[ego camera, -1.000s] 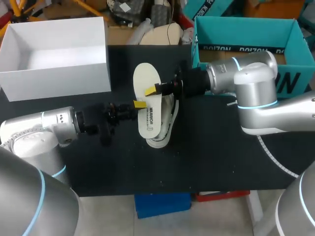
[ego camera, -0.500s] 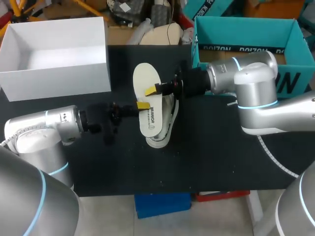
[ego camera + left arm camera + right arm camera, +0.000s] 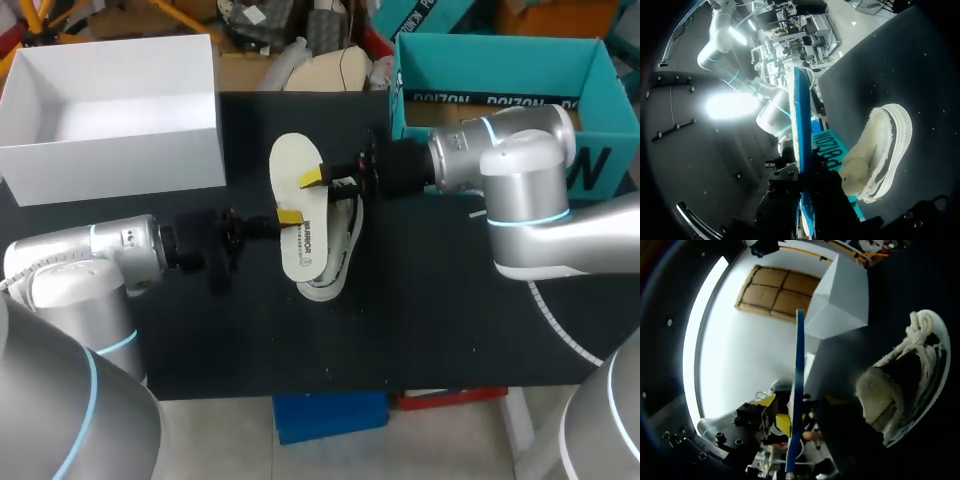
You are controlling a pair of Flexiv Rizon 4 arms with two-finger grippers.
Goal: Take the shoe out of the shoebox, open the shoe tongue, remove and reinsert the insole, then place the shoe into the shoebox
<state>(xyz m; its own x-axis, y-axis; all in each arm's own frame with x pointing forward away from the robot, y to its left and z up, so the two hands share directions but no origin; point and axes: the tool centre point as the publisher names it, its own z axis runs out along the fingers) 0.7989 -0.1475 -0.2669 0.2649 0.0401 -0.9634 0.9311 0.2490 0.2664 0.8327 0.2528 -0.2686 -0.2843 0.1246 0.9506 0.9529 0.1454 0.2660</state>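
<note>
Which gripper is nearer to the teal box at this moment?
Right. The right gripper grips the insole on the edge facing the teal box. The left gripper grips the insole's opposite edge, farther from the box.

Insole [image 3: 298,200]: cream top smooth, matt, foam-like; thin edge blue; shoe [image 3: 338,250]: soft fuzzy cloth inside, fluffy at rim; sole smooth, looks like rubber; laces thick woven cord; table [image 3: 450,320]: black, matt, tiny pale specks; white box [image 3: 110,150]: smooth matt card; teal shoebox [image 3: 500,60]: cardboard, plain brown inside; left arm [image 3: 90,260], right arm [image 3: 520,170]: silver, smooth, shiny.
</note>
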